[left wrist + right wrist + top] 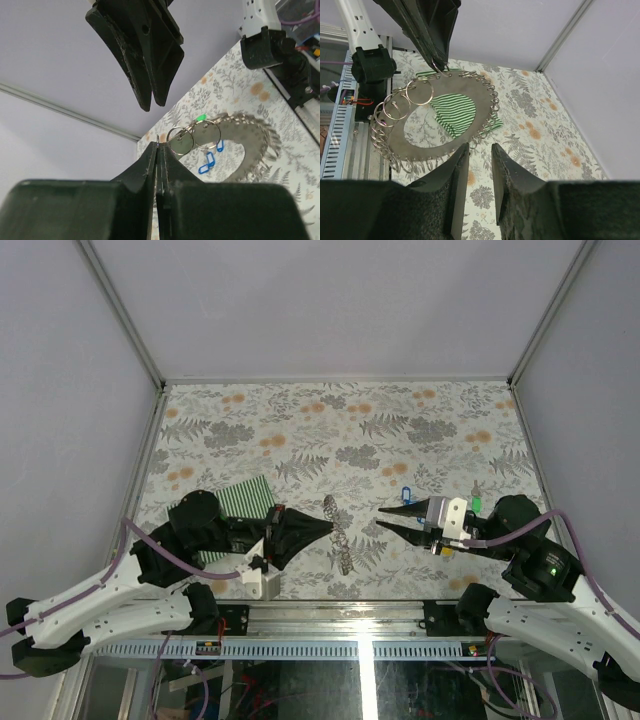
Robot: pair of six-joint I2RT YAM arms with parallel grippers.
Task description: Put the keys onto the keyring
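My left gripper [326, 527] is shut on the rim of the keyring [340, 532], a grey floppy loop edged with several small metal rings, and holds it upright and edge-on in the top view. In the left wrist view the jaws [159, 146] pinch it beside a small ring. The keyring [420, 149] faces my right gripper [480, 147], which is open and empty a short way off. From above, the right gripper [379, 517] points at the loop. A blue key [405, 495] and a green key [478, 504] lie on the table beside the right arm. Two blue keys [207, 162] show through the loop.
A green striped cloth [245, 502] lies on the floral table cover under the left arm; it also shows through the loop as the cloth [455, 112]. White walls with metal posts enclose the table. The front rail [330, 615] runs between the arm bases.
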